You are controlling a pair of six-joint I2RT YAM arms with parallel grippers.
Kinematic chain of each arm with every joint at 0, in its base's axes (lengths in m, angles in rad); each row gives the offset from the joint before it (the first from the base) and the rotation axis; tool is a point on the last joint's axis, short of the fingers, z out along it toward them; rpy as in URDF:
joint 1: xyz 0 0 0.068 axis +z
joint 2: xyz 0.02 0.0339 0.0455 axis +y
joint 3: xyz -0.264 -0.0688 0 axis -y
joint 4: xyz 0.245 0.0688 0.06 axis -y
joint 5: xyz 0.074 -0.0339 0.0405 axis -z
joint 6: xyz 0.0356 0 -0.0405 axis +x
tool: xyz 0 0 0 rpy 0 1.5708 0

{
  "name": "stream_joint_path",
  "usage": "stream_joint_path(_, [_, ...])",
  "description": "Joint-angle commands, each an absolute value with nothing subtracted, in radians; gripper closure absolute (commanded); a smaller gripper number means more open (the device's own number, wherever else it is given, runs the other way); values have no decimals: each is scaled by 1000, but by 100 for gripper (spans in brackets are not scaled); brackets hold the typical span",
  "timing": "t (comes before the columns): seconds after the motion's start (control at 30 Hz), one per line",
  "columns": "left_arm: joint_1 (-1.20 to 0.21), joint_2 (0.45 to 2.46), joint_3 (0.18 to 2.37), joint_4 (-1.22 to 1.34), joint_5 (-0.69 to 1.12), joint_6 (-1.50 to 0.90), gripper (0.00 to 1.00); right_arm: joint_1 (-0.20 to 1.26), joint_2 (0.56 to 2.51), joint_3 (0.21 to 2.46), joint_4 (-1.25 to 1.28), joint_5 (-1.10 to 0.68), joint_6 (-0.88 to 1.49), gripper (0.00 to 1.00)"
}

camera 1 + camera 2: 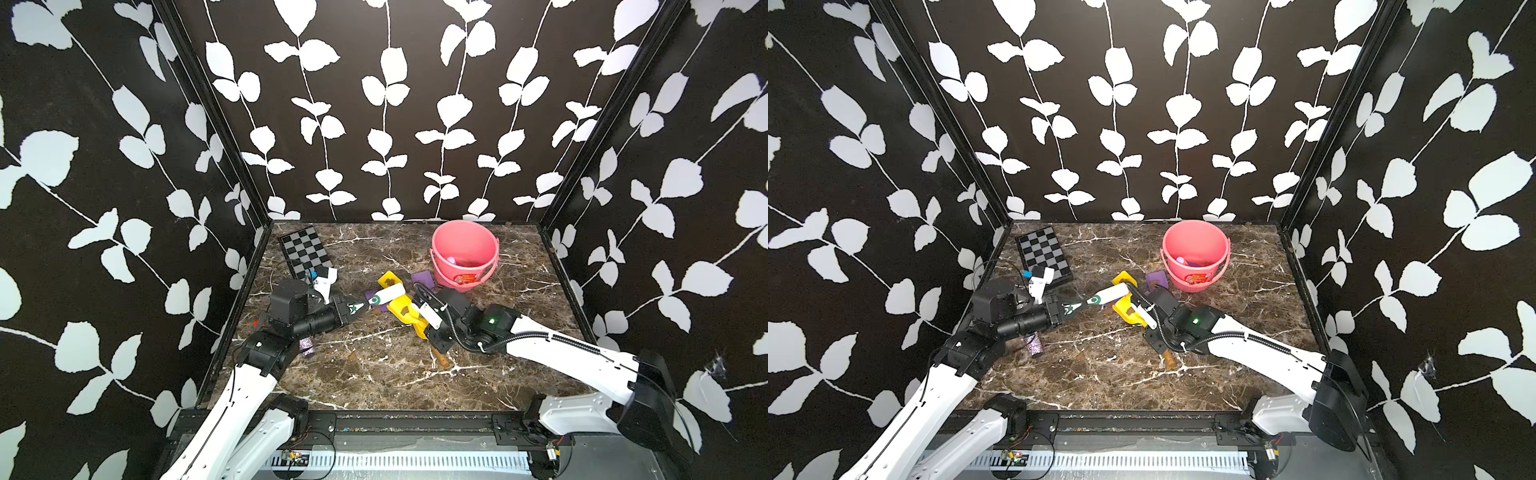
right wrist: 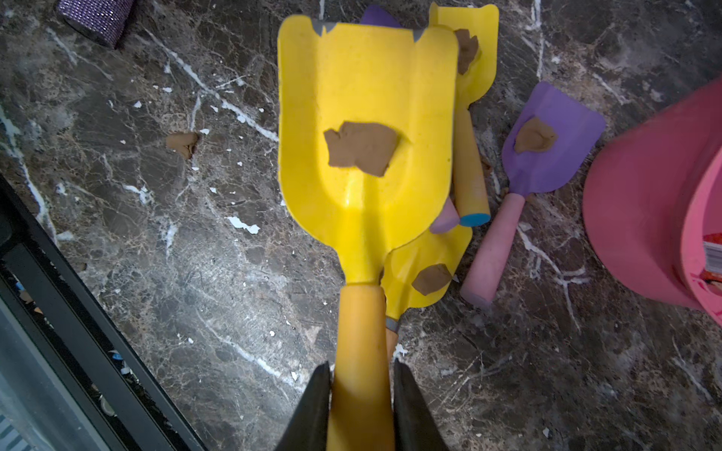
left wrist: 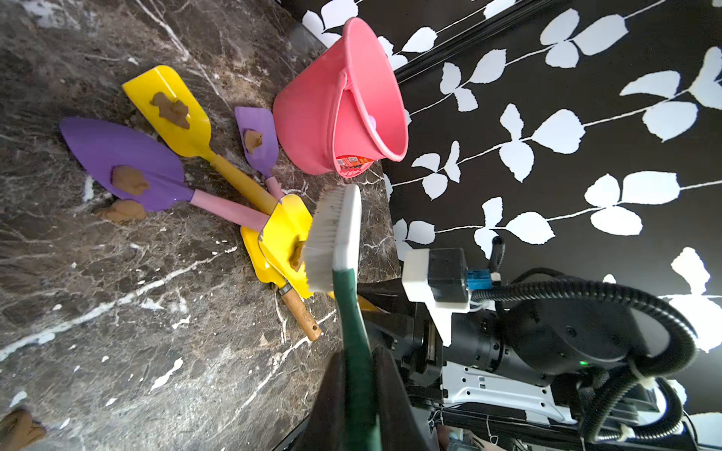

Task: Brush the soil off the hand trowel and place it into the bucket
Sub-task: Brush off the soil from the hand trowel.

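Right gripper (image 2: 359, 375) clamps the trowel (image 2: 367, 97) by its handle, mid-scene, over other trowels (image 2: 554, 132); left gripper (image 3: 357, 363) clamps the brush (image 3: 336, 234), bristles at the blade; bucket (image 1: 446, 274) stands far right; soil (image 2: 361, 148) looks stuck flat, so a hard sweep may twist the trowel loose.

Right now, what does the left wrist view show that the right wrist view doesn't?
Only the left wrist: the brush shut in the left jaws, and the big purple trowel with its blade in full. Only the right wrist: the right jaws shut on the handle of the yellow trowel, and a glittery purple cylinder. Both: the pink bucket, the small purple trowel, and soil on blades.
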State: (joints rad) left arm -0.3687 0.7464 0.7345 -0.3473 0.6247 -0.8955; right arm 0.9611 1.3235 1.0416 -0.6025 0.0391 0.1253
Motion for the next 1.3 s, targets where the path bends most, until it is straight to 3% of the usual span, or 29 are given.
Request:
stream_joint_path(0.0, [-373,762,704,-219,630,-959,100,958,1331,1122,-555,15,103,100])
stream_joint_path(0.47, [-380,887,705,-116,727,-1031,100,952,1433,1209,-559,10,95,100])
stream_joint_path(1.27, [-318,941,740,-276,765,-899,100,898,1442,1214,-551,-41,77,100])
